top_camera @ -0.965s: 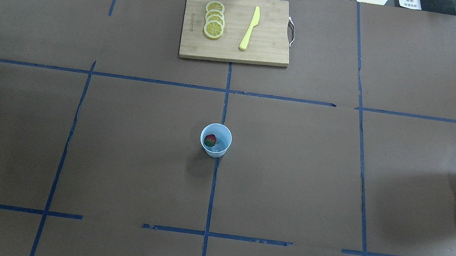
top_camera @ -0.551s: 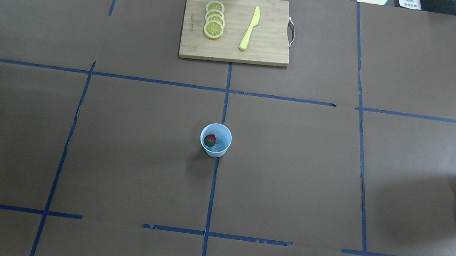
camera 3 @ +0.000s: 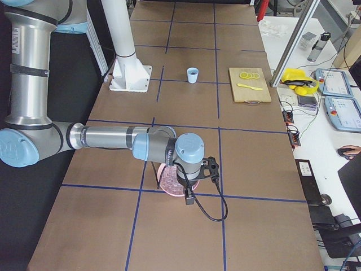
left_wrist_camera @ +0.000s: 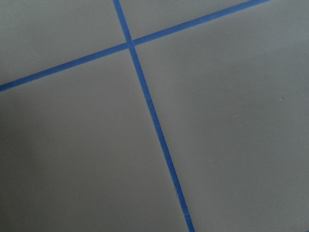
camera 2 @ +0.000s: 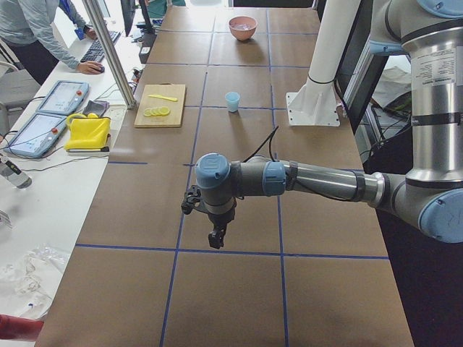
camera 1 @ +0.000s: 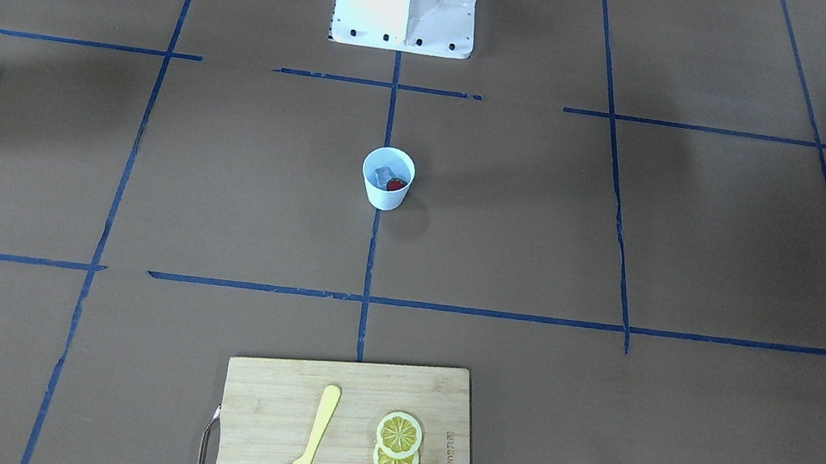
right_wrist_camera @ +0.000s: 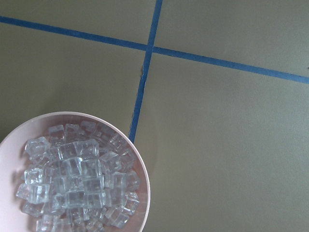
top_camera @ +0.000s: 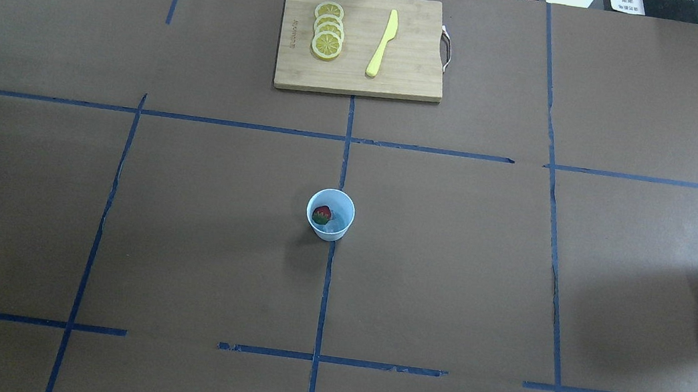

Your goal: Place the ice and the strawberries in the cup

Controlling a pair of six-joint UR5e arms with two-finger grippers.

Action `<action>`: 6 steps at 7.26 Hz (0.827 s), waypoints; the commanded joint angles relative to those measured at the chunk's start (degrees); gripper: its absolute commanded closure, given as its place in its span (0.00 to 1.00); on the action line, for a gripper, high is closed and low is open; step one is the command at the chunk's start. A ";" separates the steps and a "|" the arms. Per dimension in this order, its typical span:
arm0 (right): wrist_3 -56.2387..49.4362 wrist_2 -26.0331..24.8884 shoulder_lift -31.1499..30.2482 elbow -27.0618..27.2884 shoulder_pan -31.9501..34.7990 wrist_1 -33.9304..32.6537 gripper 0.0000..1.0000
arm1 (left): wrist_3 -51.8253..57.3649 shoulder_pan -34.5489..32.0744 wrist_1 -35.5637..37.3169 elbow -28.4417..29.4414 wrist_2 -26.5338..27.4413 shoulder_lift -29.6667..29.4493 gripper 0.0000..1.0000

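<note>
Since the cup stands mid-way along the table with the strawberry and some ice inside, spare cubes are seen only in the pink bowl. Each is judged hard, light and slippery (best pinched across flat faces). Whether the left end effector or the right end effector is parted cannot be told.
</note>
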 commanded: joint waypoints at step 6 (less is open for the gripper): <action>0.05 0.00 0.00 0.09 0.00 0.00 0.01 | -10.89 -4.26 -1.42 3.79 0.03 -0.88 0.00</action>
